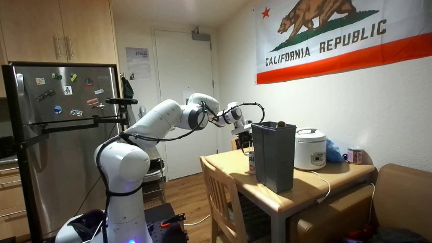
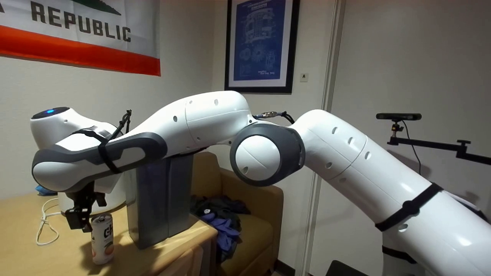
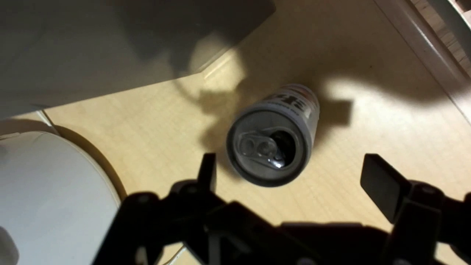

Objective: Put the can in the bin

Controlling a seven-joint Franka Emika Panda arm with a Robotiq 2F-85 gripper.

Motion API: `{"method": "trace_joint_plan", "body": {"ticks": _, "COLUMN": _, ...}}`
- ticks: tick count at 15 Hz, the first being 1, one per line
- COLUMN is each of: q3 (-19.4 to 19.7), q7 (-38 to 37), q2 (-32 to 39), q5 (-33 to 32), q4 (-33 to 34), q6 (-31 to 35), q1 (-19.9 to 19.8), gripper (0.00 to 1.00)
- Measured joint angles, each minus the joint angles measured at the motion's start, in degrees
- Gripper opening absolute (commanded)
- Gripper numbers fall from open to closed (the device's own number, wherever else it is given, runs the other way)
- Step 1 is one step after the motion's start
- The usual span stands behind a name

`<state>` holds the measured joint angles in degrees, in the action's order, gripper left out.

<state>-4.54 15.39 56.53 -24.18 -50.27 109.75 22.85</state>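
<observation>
The can (image 1: 252, 163) stands upright on the table beside the bin, partly hidden by the bin in an exterior view. It is white with dark lettering in an exterior view (image 2: 102, 245). The wrist view shows its opened lid and pull tab (image 3: 270, 147). The bin (image 1: 274, 158) is tall and dark grey; it also shows in an exterior view (image 2: 153, 203) and at the wrist view's upper left (image 3: 110, 44). My gripper (image 3: 290, 173) is open and empty. It is at the can's top, fingers apart to either side of the lid in the wrist view; it shows in both exterior views (image 1: 246, 145) (image 2: 92, 214).
A white rice cooker (image 1: 308, 152) stands beside the bin, and is at the wrist view's left (image 3: 55, 198). A white cord (image 2: 44, 222) lies on the table (image 1: 222, 158). A wooden chair (image 1: 222, 195) stands at the table's edge. A jar (image 1: 355, 156) and blue bag (image 1: 334, 152) are farther along.
</observation>
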Motion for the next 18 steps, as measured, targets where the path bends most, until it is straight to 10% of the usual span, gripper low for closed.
{"method": "trace_joint_plan", "body": {"ticks": 12, "q3": -0.05, "q7": 1.35, "q2": 3.17, "q5": 0.00, "q4": 1.88, "q6": 0.00, "q1": -0.65, "gripper": 1.00}}
{"method": "trace_joint_plan", "body": {"ticks": 13, "q3": -0.05, "q7": 1.36, "q2": 3.53, "q5": 0.00, "q4": 1.93, "q6": 0.00, "q1": -0.71, "gripper": 0.75}}
{"method": "trace_joint_plan", "body": {"ticks": 18, "q3": -0.10, "q7": 1.36, "q2": 5.05, "q5": 0.24, "q4": 2.03, "q6": 0.00, "q1": -1.04, "gripper": 0.41}}
